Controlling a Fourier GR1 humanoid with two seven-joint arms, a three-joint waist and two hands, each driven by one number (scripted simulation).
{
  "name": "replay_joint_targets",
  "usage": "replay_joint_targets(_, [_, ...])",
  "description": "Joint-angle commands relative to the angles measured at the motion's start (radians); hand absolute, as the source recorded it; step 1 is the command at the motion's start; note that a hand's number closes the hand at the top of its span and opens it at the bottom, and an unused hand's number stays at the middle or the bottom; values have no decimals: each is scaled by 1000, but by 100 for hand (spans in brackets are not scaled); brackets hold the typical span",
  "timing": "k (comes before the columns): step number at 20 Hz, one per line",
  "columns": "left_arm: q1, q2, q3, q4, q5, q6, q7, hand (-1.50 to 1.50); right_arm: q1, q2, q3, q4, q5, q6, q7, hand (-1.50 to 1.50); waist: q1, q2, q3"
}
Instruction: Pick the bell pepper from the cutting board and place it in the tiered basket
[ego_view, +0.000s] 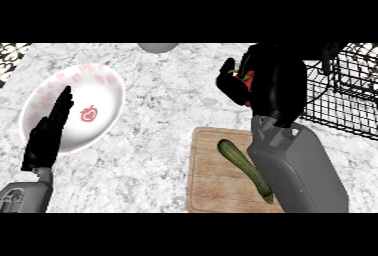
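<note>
fingers of the right hand (255, 82) curl round one red bell pepper (249, 80), mostly hidden in the grip, held up above the marble counter (159, 90) between the wooden cutting board (214, 175) and the black wire tiered basket (343, 95), its grey forearm rising from the lower right. left hand (48, 135) rests open at the left edge, fingers straight, over one white plate (100, 92) with pink marks. one green cucumber (244, 167) lies on the board.

Counter (159, 85) grey-white marble. Plate (103, 85) white, pink spots, red fruit motif. Cutting board (210, 185) pale wood. Cucumber (240, 160) green. Bell pepper (249, 79) red. Basket (343, 95) black wire. Robot hands black, forearms grey.
</note>
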Motion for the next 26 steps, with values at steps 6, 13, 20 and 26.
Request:
replay_joint_targets(6, [-11, -9, -1, -4, -23, 0, 11, 0, -177, -175, -185, -21, -26, 301, 14, 150, -6, 0, 0])
replay_joint_targets(13, [-55, -11, 19, 20, -15, -35, 34, 0, -215, -226, -288, 92, -112, 272, -136, 150, -3, 3, 0])
replay_joint_targets(20, [-11, -32, 14, 2, -30, -22, 7, 0, -185, -401, -323, 232, -56, 267, -292, 150, -1, 4, 0])
replay_joint_targets(26, [7, -16, 20, -51, -37, -30, 35, 0, -200, -513, -313, 391, 56, 267, -330, 150, 7, 3, 0])
